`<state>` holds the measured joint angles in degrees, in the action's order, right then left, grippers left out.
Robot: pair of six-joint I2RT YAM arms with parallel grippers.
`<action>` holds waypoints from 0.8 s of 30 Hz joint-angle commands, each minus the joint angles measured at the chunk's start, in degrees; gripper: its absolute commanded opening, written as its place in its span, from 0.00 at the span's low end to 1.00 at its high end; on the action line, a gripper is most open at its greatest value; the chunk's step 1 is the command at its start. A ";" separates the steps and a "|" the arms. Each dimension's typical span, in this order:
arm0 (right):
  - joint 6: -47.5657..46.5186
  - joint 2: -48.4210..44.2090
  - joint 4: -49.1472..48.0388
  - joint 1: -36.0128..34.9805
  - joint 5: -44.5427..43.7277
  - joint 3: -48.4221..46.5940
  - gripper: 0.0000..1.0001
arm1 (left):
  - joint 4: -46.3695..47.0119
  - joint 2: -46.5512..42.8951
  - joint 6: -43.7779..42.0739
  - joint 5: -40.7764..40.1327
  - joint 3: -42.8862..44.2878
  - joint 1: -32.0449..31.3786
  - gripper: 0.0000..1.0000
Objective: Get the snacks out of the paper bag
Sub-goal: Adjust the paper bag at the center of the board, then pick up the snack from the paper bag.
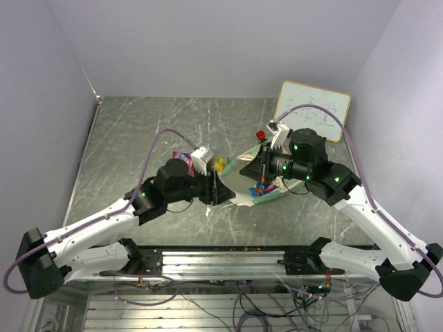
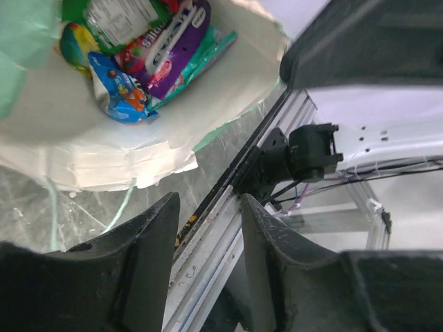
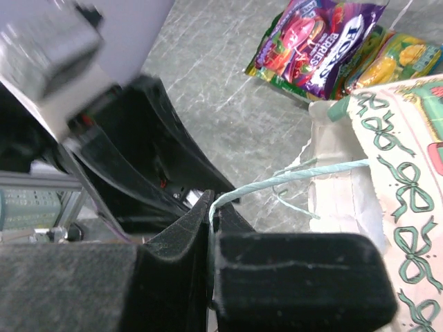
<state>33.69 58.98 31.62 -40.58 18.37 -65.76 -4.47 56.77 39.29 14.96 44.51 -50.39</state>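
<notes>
**Item:** bag (image 1: 246,199), lying on its side mid-table, mouth towards about 9 o'clock in the top view.
**Contents:** several snacks (image 2: 149,52), deep inside.
**Right gripper** (image 3: 211,204): clamped on the cord (image 3: 297,178), holding the mouth up.
**Left gripper** (image 2: 209,200): jaws apart, nothing between them, just outside the mouth.
**Risks:** the thin cord may slip from the pinch and let the mouth collapse. Glossy film may slide out of a shallow grab. A pull may drag the light bag along.
**Around:** packets (image 3: 320,48) already out at the bag's 10 o'clock, knob (image 1: 260,133) at 12, board (image 1: 312,111) at 1.
**In the way:** the bag's folded lip, and the arms crowd each other.
</notes>
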 commanded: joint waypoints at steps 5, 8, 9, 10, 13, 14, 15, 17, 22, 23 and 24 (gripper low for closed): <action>1.33 1.26 1.41 -0.27 -2.36 -4.88 0.00 | 16.58 11.15 -1.88 -15.84 -3.33 -9.87 0.41; 1.72 1.70 1.17 -0.26 -2.01 -5.28 0.00 | 17.17 15.94 -3.14 -18.38 -1.79 -10.09 0.38; 1.79 1.78 1.24 -0.22 -2.04 -5.48 0.00 | 17.07 17.20 -3.05 -19.78 -1.62 -10.08 0.38; 1.81 1.78 1.50 -0.23 -2.16 -5.79 0.00 | 17.88 18.15 -3.38 -20.47 -1.81 -10.08 0.38; 2.00 1.47 2.17 -0.28 -2.80 -6.22 0.00 | 19.81 20.98 -3.98 -21.64 -1.96 -10.08 0.41; 2.07 1.35 2.36 -0.23 -3.00 -6.22 0.00 | 20.09 21.98 -4.13 -21.64 -1.64 -10.08 0.43; 2.19 1.16 2.58 -0.23 -3.13 -6.16 0.00 | 20.34 22.91 -4.02 -21.72 -1.36 -10.08 0.46; 2.45 0.76 2.76 -0.27 -3.52 -5.93 0.00 | 21.59 24.91 -3.95 -21.50 -0.82 -10.08 0.50; 3.11 0.18 2.74 -0.23 -3.72 -5.59 0.00 | 21.99 28.81 -3.59 -22.61 1.52 -10.16 0.63; 3.14 0.17 2.75 -0.24 -3.82 -5.65 0.00 | 22.11 29.48 -3.59 -23.05 1.88 -10.17 0.66; 3.06 0.17 2.72 -0.26 -3.91 -5.86 0.00 | 22.38 30.24 -3.56 -23.39 2.11 -10.17 0.67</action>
<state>36.03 60.42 34.68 -40.58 15.16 -70.19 13.85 85.10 36.25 -5.65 43.81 -60.23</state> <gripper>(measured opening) 0.004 0.646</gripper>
